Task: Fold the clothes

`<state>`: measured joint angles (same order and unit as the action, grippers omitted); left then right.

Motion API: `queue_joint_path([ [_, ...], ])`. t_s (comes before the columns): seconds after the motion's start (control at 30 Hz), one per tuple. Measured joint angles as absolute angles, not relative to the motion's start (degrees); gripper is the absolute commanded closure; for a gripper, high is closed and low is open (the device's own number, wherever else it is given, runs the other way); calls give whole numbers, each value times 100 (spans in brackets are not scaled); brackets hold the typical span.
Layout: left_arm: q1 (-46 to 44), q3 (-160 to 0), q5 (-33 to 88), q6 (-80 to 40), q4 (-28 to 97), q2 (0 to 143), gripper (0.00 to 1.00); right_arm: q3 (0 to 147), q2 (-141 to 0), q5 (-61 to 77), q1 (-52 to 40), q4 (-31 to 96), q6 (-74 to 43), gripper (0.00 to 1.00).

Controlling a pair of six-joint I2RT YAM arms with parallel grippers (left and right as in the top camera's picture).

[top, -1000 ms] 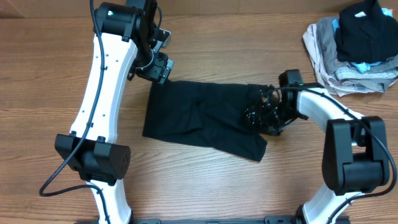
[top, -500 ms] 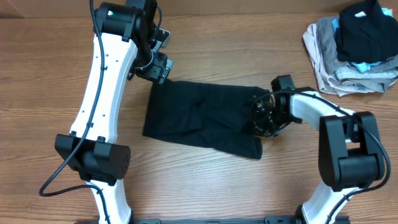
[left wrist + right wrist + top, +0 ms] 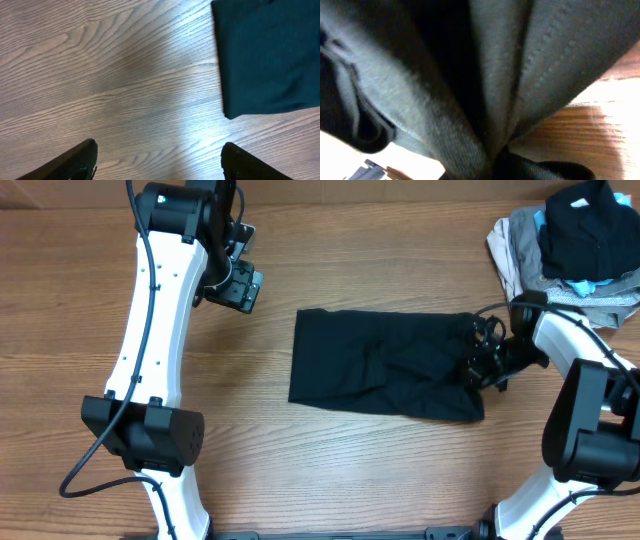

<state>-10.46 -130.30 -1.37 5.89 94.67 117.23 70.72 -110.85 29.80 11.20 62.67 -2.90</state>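
The black T-shirt is matt, soft knit cloth, with stitching visible up close. The table is wood grain with a slight sheen, maybe laminate. The left arm's shell looks like smooth, glossy white plastic.

Stretches the left arm long and far forward, wrist bent down. Holds the left gripper wide open, fingers well apart, gripping nothing. Bends the right arm low and inward. Pinches the black T-shirt in the right gripper, shut tight, it seems; hard to see among folds.
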Motion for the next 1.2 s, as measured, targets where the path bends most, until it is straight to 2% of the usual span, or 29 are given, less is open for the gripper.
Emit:
queue_joint_path([
  [0.2, -1046, -13030, -137, 589, 9454, 11723, 18, 7743, -10899, 2928, 714, 6917, -209, 96],
  [0.37, -1046, -13030, -137, 589, 9295, 11723, 18, 8112, -10678, 2910, -89, 7000, -311, 96],
  [0.57, -1046, -13032, -137, 589, 9059, 11723, 18, 8176, -10624, 2650, -1511, 6504, -919, 96],
  [0.77, -1011, -13032, -134, 589, 8995, 11723, 18, 8176, -10624, 2303, -2456, 5977, -1441, 96],
  [1.2, -926, -13032, -108, 589, 8995, 11723, 19, 8176, -10624, 1992, -2480, 4943, -1986, 96],
])
